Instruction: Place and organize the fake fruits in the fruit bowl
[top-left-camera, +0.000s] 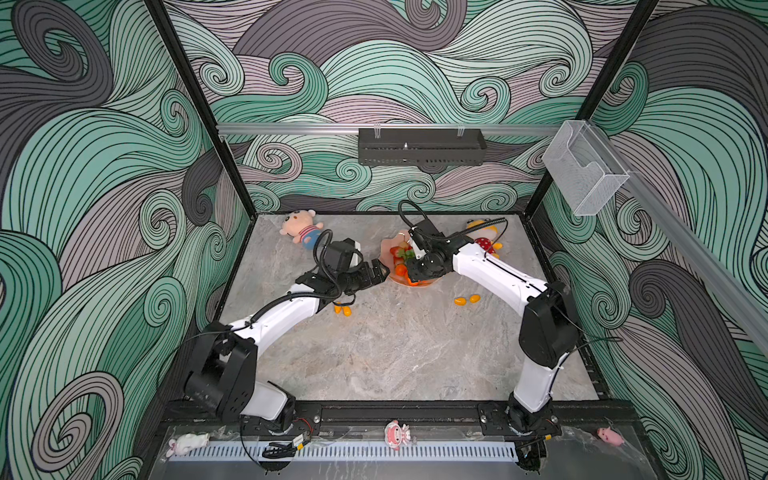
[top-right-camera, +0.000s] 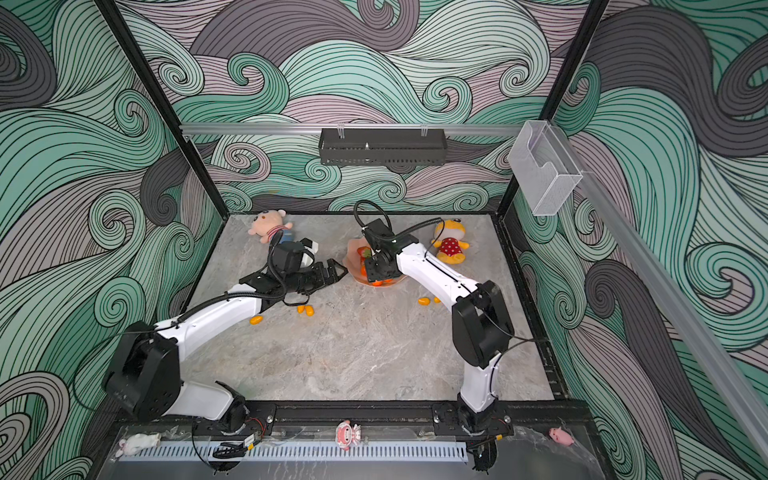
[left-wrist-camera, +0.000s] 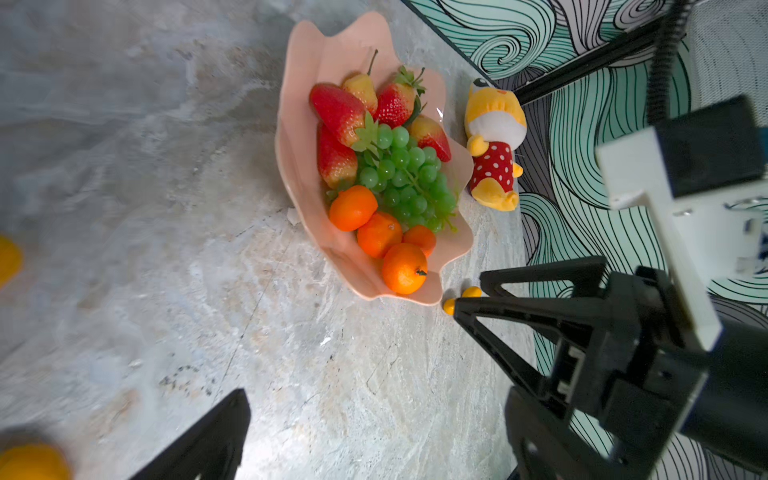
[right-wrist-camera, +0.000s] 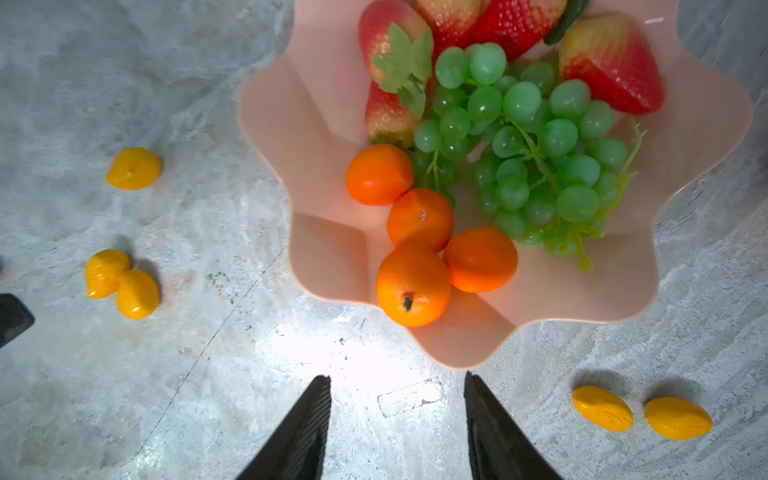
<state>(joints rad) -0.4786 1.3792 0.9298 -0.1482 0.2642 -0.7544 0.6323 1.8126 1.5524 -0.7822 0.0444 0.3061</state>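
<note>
The right gripper (right-wrist-camera: 395, 376) hangs with its two black fingers (right-wrist-camera: 299, 428) pointing down. There is a moderate gap between them and nothing in it, so it stands apart and empty. Its tips sit over bare table (right-wrist-camera: 208, 374), just off the near rim of the fruit bowl (right-wrist-camera: 316, 137). The left gripper (top-left-camera: 383, 268) is spread wide and also holds nothing. It hangs well above the table, beside the bowl on the left arm's side, and is clear of the rim. The bowl is a shallow salmon-pink dish with a wavy, petal-like edge, standing toward the back of the grey marbled table. Inside it, a green grape bunch (right-wrist-camera: 528, 149) fills the middle. Several red strawberries (right-wrist-camera: 611, 62) crowd the far part of the bowl, behind and beside the grapes, with one small yellow-and-red fruit on a stalk (left-wrist-camera: 361, 89) among them. Four round tangerines (right-wrist-camera: 413, 286) lie touching one another in the near part of the bowl, against the grapes. Two yellow-orange kumquats (right-wrist-camera: 602, 407) lie side by side on the table near the bowl, on the right arm's side. Three more lie on the left arm's side, farther from the bowl, two of them touching and one a little apart. A yellow plush toy in a red, white-dotted dress (left-wrist-camera: 494, 145) lies near the bowl's far edge on the right arm's side. A pink-faced plush doll in a striped top (top-left-camera: 301, 230) lies well apart from the bowl on the left arm's side.
</note>
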